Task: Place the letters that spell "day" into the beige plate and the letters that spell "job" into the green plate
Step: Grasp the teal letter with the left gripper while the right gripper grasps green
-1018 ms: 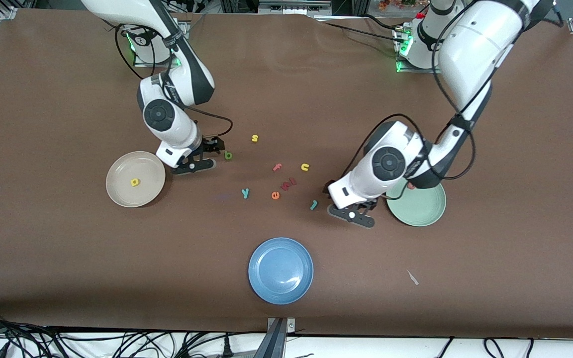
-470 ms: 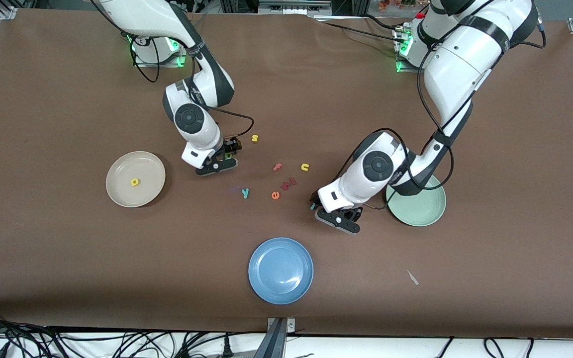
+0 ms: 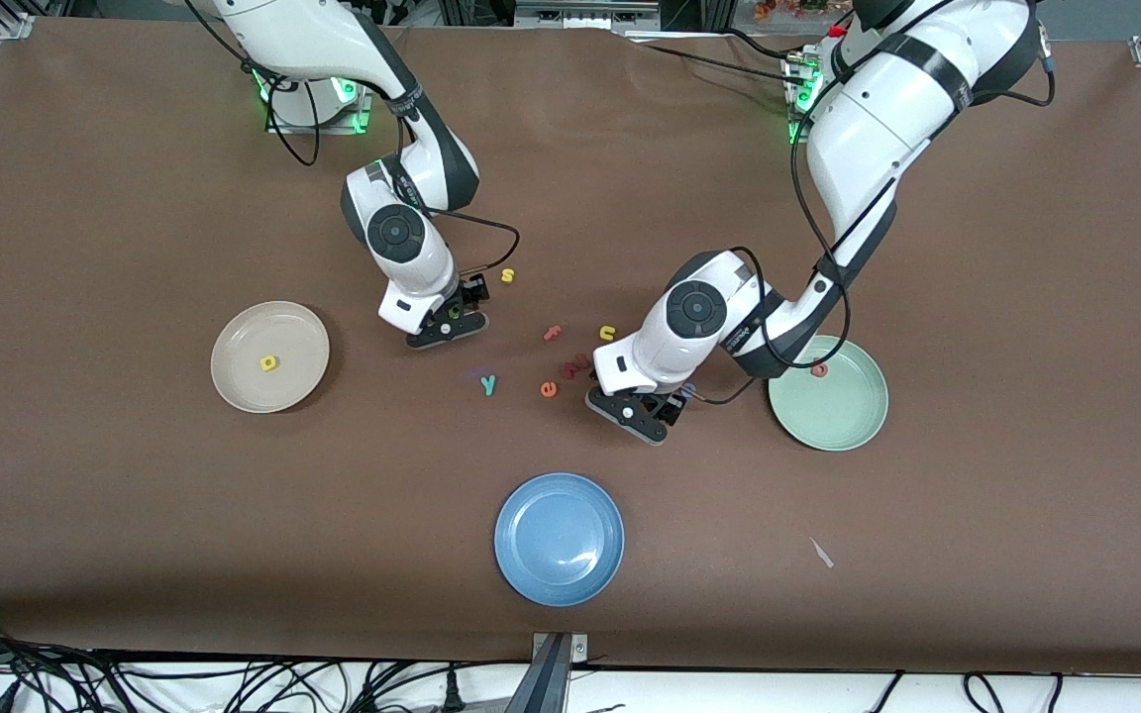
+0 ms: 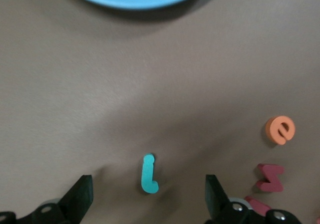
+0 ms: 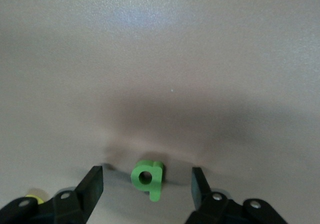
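We have just moved both arms in. The right end effector (image 3: pixel 450 319) now straddles the green b (image 5: pixel 148 178), fingers apart (beige plate (image 3: pixel 234 381) holds the yellow a (image 3: pixel 269 363)). The left end effector (image 3: pixel 642 408) brackets the j (image 4: pixel 148 174), also unclenched, near the green plate (image 3: pixel 848 421).

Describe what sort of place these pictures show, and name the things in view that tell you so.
Probably a robotics lab workbench: two white robot arms bolted along one edge of a brown-covered table, loose cables along its nearer edge, and staged props such as foam letters and a blue plate.
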`<state>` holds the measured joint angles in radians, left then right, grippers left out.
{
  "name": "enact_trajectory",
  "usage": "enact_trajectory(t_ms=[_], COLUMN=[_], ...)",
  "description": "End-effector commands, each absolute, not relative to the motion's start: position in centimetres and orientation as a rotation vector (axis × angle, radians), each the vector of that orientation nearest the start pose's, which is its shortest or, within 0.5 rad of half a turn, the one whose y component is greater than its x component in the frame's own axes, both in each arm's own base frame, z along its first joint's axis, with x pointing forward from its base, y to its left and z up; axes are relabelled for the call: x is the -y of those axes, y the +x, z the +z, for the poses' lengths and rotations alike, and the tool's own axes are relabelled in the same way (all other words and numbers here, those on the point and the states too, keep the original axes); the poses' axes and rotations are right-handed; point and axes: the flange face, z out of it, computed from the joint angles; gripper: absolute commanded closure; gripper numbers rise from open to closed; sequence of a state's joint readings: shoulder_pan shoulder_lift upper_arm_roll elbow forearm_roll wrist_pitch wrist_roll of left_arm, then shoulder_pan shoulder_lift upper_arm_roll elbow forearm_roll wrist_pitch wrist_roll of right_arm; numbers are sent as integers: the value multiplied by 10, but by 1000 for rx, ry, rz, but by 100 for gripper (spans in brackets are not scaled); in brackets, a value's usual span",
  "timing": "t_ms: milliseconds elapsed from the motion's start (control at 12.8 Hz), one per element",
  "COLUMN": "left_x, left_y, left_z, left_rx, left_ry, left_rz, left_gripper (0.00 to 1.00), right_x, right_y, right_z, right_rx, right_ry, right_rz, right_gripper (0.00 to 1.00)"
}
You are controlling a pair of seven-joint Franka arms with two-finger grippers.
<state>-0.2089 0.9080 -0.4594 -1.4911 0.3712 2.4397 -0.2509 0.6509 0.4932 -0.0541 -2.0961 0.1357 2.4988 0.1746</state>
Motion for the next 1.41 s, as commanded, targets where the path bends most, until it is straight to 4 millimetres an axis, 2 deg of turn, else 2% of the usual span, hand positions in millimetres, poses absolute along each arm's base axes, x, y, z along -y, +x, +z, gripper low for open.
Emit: enact_trajectory(t_ms=[0, 157, 235, 392, 627, 783, 862, 1018, 1097, 1253, 1332], left_x=[393, 395, 395, 395, 394, 391, 388, 377, 369, 347, 335], left_y=[614, 612, 612, 612, 613, 617, 618, 625, 630, 639, 641], left_z=[175, 174, 174, 173, 175, 180, 181, 196, 212, 235, 245], left_rx=[-846, -855, -855, -855, -839, -836, -832, -806, -789, -745, -718], left_ry=[-3140, -3135, -3135, -3135, -3140, -3138, -3136, -3128, -3113, -3083, -3069], left_rz=[-183, -180, -180, -178, -181, -193, -190, -190, -182, -135, -101], left_gripper=[35, 55, 65, 69, 100, 100, 100, 100, 100, 100, 100], right_x=[-322, -321, -320, -321, -321, -319, -314, -282, -257, -210, -193], right_y=[476, 475, 474, 474, 475, 481, 490, 520, 539, 563, 570], right_z=[172, 170, 167, 168, 168, 178, 190, 226, 243, 256, 257], right_rx=[529, 536, 541, 544, 544, 537, 522, 524, 497, 456, 433], right_ry=[-3088, -3088, -3089, -3088, -3088, -3084, -3092, -3111, -3126, -3152, -3160], right_rz=[150, 156, 165, 163, 163, 153, 170, 273, 302, 303, 296], right_gripper=[34, 45, 56, 69, 80, 91, 91, 91, 91, 91, 91])
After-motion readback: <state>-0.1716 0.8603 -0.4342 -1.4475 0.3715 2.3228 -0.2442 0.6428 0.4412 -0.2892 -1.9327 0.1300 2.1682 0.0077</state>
